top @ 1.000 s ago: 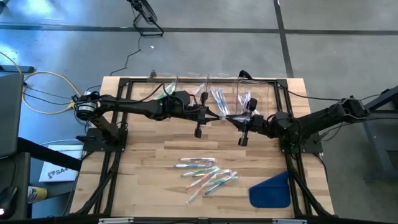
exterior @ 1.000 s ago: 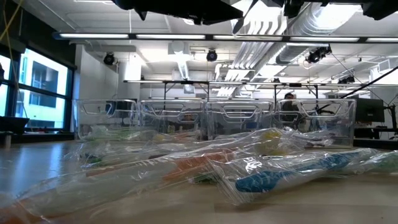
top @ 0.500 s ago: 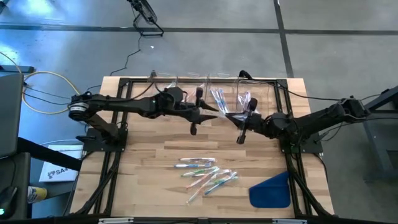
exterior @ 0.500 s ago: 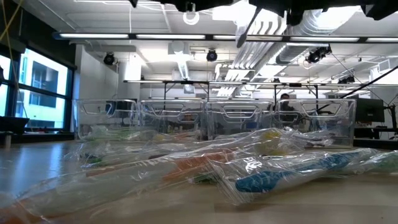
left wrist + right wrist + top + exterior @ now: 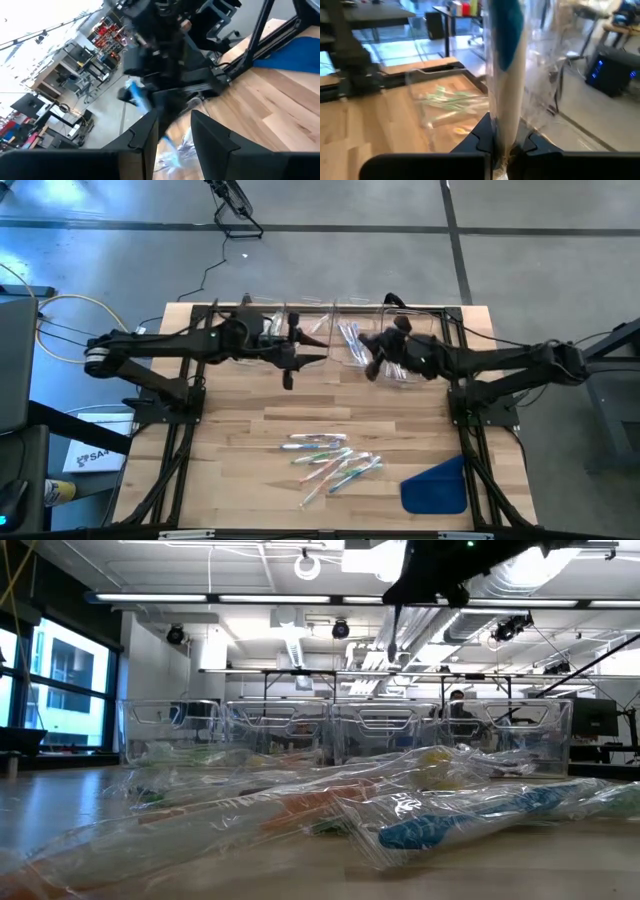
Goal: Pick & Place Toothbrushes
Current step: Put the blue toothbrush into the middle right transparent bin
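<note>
- Table [image 5: 240, 430]: wood top, clear bins [image 5: 330, 330] in a row along the far edge; loose wrapped toothbrushes [image 5: 335, 460] piled near the front, blue cloth piece [image 5: 435, 485] just beside them at the front right corner.
- Bins: clear-walled and side by side. The high view shows whitish and blue brushes in the middle-right ones. The right wrist view shows green ones lying in another bin [image 5: 445, 100]. Exact counts can't be read.
- Right gripper [image 5: 372, 365]: over the bin row, fingers together and clamped on a wrapped blue-headed toothbrush [image 5: 506, 65], which stands upright out of the jaws.
- Left gripper [image 5: 288, 377]: near the bins' left part, fingers [image 5: 145, 135] apart with a gap, nothing seen between them. A blurred blue brush [image 5: 135, 95] shows beyond them, by the other arm.
- Risk: the held brush is gripped partway along and the wrapper is slippery. It could pivot or slide out before it is over the right bin.
- Risk: loose film could snag on a bin wall, so the brush hangs on the rim or lands in the neighbouring bin.
- Risk: both grippers sit close over the same row. An inward move by either arm could make them collide.
</note>
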Robot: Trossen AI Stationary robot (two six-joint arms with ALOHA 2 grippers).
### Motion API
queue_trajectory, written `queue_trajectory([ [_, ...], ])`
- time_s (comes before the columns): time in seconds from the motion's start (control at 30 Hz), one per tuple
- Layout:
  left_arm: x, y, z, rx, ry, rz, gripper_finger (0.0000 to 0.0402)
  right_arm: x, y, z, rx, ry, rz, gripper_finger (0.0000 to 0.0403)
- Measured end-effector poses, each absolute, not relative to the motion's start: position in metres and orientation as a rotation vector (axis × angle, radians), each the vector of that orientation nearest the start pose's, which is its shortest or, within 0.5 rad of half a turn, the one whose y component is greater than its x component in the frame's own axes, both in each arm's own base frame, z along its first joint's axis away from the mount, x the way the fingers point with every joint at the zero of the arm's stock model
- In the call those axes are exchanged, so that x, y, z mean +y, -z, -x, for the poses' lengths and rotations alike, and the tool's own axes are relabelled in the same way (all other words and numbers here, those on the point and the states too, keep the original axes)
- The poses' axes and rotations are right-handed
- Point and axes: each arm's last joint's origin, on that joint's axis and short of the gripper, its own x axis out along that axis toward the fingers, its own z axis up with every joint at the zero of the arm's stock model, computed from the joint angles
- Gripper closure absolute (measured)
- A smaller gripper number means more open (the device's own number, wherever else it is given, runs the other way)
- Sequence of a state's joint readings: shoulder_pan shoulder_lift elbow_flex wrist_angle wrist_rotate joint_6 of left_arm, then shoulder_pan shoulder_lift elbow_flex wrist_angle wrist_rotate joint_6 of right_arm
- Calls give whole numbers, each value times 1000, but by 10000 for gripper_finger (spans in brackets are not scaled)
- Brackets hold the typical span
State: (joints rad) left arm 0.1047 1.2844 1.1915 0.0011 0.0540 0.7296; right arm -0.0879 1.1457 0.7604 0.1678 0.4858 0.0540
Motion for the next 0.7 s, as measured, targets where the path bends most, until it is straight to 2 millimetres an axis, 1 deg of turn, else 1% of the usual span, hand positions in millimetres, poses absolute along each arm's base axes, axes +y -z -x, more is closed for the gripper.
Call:
queue_trajectory([
  [0.13,27,-388,-276,154,3,-716,290,-56,-305,-265,232,534,-39,393],
  [0.2,27,-388,-270,180,13,-713,290,-69,-311,-271,256,528,-73,393],
  [0.27,26,-388,-267,189,18,-701,290,-84,-312,-276,298,545,-103,393],
  [0.4,26,-386,-265,220,25,-640,290,-110,-303,-286,398,560,-162,393],
  [0.5,26,-385,-264,234,30,-625,290,-128,-294,-292,442,531,-242,393],
  [0.6,26,-383,-264,255,37,-611,290,-143,-276,-295,520,531,-289,393],
  [0.7,26,-382,-264,262,38,-591,290,-157,-260,-293,593,567,-323,393],
])
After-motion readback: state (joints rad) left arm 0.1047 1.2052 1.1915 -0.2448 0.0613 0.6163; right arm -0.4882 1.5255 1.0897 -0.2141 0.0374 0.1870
